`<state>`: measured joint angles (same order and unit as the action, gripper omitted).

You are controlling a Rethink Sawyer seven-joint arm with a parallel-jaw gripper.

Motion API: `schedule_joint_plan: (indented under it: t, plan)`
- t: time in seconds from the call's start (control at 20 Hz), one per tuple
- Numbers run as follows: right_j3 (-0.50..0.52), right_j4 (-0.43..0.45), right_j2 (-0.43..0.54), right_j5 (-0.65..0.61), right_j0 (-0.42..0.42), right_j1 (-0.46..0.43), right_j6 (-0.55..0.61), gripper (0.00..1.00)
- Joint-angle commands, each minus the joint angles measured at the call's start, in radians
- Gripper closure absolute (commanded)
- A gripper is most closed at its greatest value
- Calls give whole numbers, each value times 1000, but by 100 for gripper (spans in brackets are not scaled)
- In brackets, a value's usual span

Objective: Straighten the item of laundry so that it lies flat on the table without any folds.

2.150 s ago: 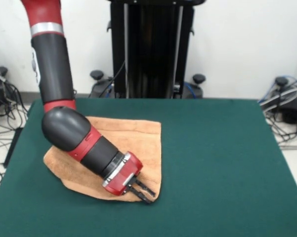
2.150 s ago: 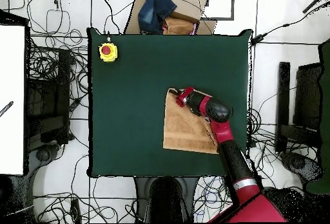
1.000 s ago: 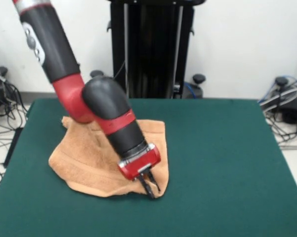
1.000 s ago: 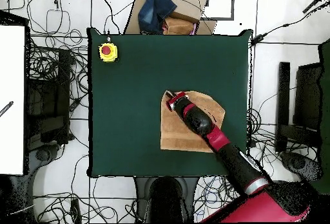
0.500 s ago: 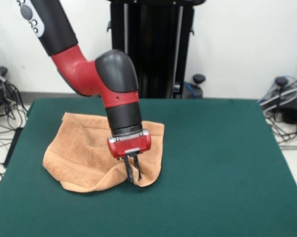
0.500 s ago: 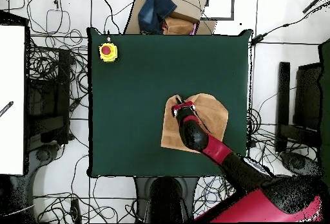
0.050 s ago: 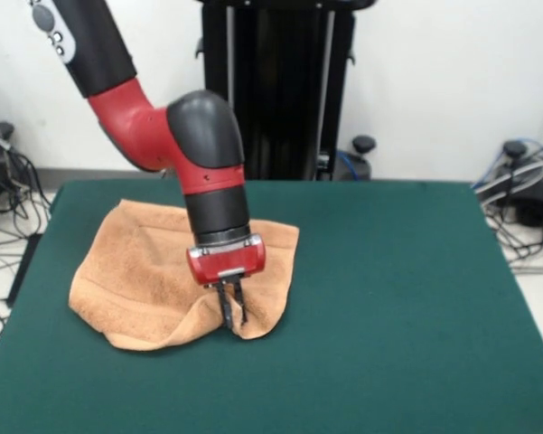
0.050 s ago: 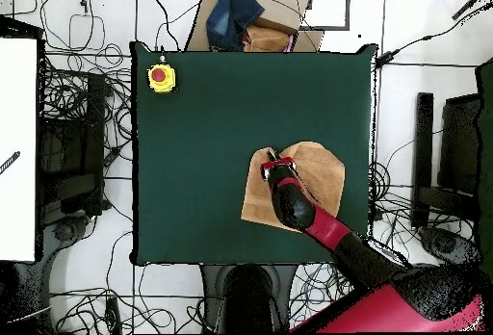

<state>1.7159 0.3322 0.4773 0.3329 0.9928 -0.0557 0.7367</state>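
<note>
Dark green surface [image 7: 407, 298] before a white wall, cables on the floor, yellow box with red button [image 8: 161, 78] at its 10 o'clock corner overhead, rumpled towel [image 7: 135, 271] pinched by the clenched gripper [image 7: 232, 312]

My arm bent at the elbow, forearm dropping nearly straight down, red wrist over the hand [image 7: 232, 307], fingers pointing down, pinched close together on cloth

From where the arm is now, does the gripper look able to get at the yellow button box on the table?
Probably yes: the gripper is shut on the towel, but only bare table lies between it and the button box.
</note>
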Motion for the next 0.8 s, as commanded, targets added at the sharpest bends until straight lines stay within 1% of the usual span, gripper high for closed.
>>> schedule_joint_plan:
  t: [0.05, 0.2, 0.35, 0.45, 0.75, 0.8]
  plan:
    - [-109, 1, -51, -80, 21, -49, 228, 100]
    - [-118, 26, -20, -89, 42, -75, 217, 100]
    - [-119, 83, 21, -43, 76, -117, 234, 100]
    - [-132, 106, 42, -40, 88, -149, 237, 100]
    - [-121, 91, 41, -44, 64, -179, 259, 100]
    - [-121, 105, 51, -52, 68, -185, 251, 100]
